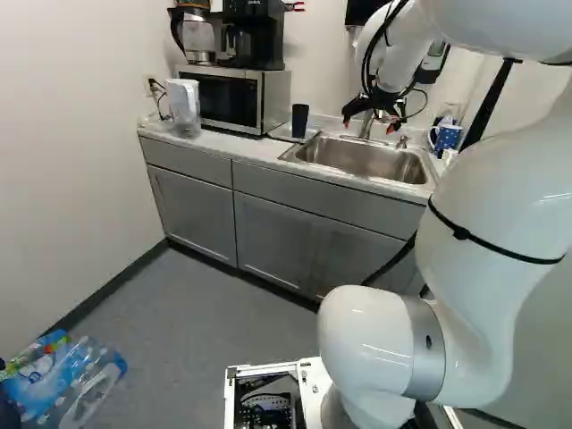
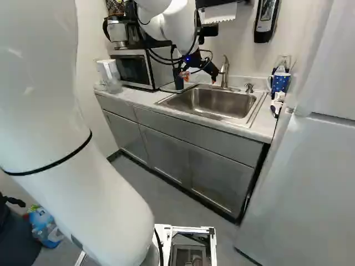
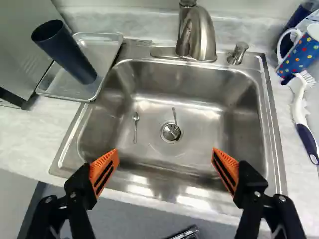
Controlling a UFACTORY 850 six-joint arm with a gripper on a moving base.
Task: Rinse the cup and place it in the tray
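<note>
- Grey cabinets with flat, framed doors run along the wall.
- A smooth white arm of rounded, tube-like sections, banded with black straps, reaches over the sink.
- The worktop is pale and faintly mottled, like marble.
- Set into it is the sink, a brushed steel basin with rounded corners and glossy reflections.
- A boxy microwave, steel with a dark door, sits near the tray.
- The tray is shallow, rectangular, shiny metal with a raised rim, just beside the sink.
- The tool is black and angular; in the wrist view its two ribbed orange pads are spread wide apart with nothing between them, above the sink's near side.
- A curved, brushed-metal faucet rises at the sink's back edge.
- The cup, dark, smooth and tapered, stands in the tray, wide mouth up.
- Across the sink from the tray is a blue mug with coloured dots and a white handle.
- Near it lies a white-and-navy brush with pale bristles.
- A small, slender metal spoon lies on the basin floor, near the round drain.
</note>
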